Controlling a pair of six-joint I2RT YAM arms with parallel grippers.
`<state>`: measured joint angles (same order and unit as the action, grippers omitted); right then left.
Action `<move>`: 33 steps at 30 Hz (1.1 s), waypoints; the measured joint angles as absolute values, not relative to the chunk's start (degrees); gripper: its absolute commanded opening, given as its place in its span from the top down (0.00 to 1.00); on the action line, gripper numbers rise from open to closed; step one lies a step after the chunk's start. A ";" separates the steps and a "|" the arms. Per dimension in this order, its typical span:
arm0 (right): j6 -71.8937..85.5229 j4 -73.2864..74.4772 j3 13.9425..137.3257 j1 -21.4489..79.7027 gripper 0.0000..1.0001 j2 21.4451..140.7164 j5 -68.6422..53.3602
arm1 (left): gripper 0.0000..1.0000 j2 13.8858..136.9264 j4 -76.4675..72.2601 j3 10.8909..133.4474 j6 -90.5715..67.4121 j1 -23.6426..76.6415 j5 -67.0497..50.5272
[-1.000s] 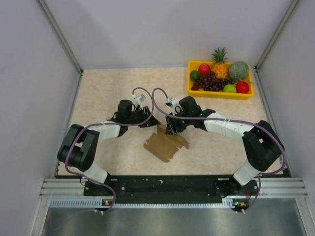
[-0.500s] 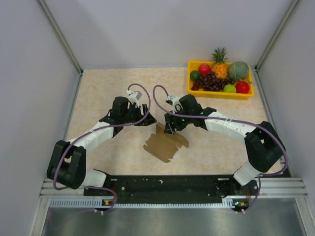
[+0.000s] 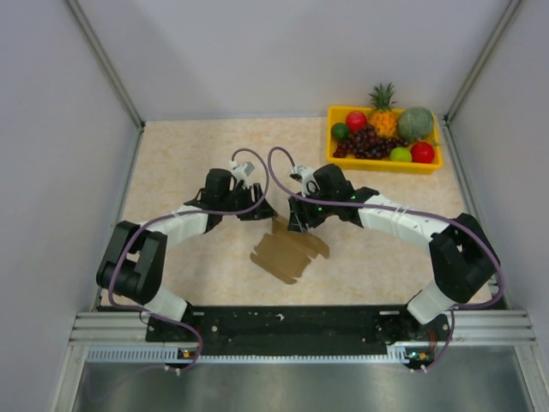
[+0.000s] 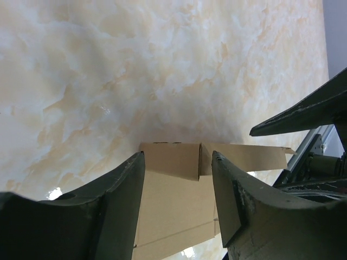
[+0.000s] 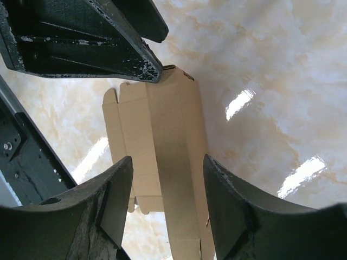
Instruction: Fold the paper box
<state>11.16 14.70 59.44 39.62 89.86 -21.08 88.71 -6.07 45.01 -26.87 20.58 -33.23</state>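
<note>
Paper box point(image 3: 289, 251) lies partly folded, one side wall up, on the surface point(image 3: 189, 154), midway between the arms. Left tool point(image 3: 257, 210) and right tool point(image 3: 297, 223) hang over its far end, both with jaws wide, holding nothing.

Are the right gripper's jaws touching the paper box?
Cannot tell. Right wrist view shows the right gripper over the paper box; neither contact nor gap shows plainly.

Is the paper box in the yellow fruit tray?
No, the paper box lies on the table, well apart from the yellow tray.
</note>
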 measured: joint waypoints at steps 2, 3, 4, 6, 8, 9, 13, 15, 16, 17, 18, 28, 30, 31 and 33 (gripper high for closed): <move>11.16 14.70 59.44 39.62 0.46 89.86 -21.08 | 0.43 88.90 -6.61 45.01 -27.14 20.58 -33.56; 11.16 14.70 59.44 39.62 0.47 89.86 -21.08 | 0.43 89.01 -6.81 45.01 -27.31 20.58 -33.58; 11.16 14.70 59.44 39.62 0.47 89.86 -21.08 | 0.43 89.06 -6.87 45.01 -27.33 20.58 -33.56; 11.14 14.70 59.44 39.62 0.49 89.86 -21.06 | 0.44 89.06 -6.92 45.01 -27.33 20.58 -33.52; 11.14 14.70 59.44 39.62 0.52 89.86 -21.08 | 0.51 89.03 -6.90 45.01 -27.33 20.58 -33.43; 11.14 14.70 59.44 39.62 0.53 89.86 -21.08 | 0.52 89.06 -6.92 45.01 -27.35 20.58 -33.41; 11.14 14.70 59.44 39.62 0.56 89.89 -21.10 | 0.60 89.06 -8.01 44.45 -27.77 20.58 -33.65; 11.14 14.70 59.44 39.62 0.57 89.97 -21.10 | 0.65 89.10 -9.91 43.51 -28.36 20.58 -34.06; 11.14 14.68 59.44 39.62 0.58 90.08 -21.08 | 0.66 89.17 -11.07 42.92 -28.62 20.58 -34.37; 11.11 14.68 59.44 39.62 0.59 90.24 -21.10 | 0.66 89.23 -12.03 42.48 -28.88 20.58 -34.70; 11.14 14.68 59.44 39.62 0.59 90.43 -21.10 | 0.66 89.30 -13.37 41.89 -29.06 20.58 -35.05; 11.20 13.10 58.22 39.66 0.62 91.26 -21.04 | 0.76 88.95 -27.59 34.98 -30.33 21.17 -34.59; 11.20 12.82 57.71 39.75 0.62 91.29 -21.08 | 0.78 88.49 -30.35 33.23 -30.46 21.28 -34.11; 11.20 12.86 57.63 39.86 0.62 91.39 -21.06 | 0.79 88.36 -31.42 32.58 -30.61 21.34 -33.87; 11.20 12.80 57.63 40.03 0.62 91.70 -21.06 | 0.80 88.27 -33.43 31.62 -30.96 21.47 -33.50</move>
